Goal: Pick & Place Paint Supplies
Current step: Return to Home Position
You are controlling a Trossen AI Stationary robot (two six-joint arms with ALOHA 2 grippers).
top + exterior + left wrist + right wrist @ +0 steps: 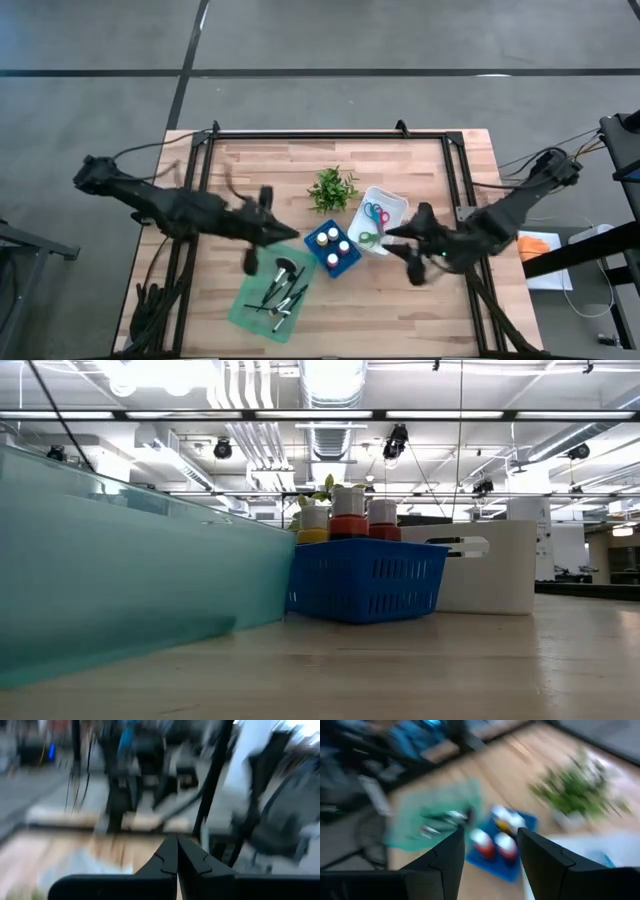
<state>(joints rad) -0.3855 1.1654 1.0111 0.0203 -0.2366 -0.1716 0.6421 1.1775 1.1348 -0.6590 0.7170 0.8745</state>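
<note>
Wood planks make up my table point(400, 300), pale and framed by black rails, standing on a grey floor crossed by dark seams. My left gripper point(287, 236) hangs above the green bin point(250, 305), its fingers point(167, 857) pressed together on nothing. My right gripper point(398, 233) sits just beside the white bin point(392, 200), fingers point(452, 850) spread apart and empty. The brushes point(280, 295) lie in the green bin, the paint bottles point(332, 245) stand in the blue basket point(365, 580), and the scissors point(376, 214) rest in the white bin. A small plant point(332, 188) stands behind them. From table height, the ceiling shows pale ducts point(330, 420) and strip lights.
</note>
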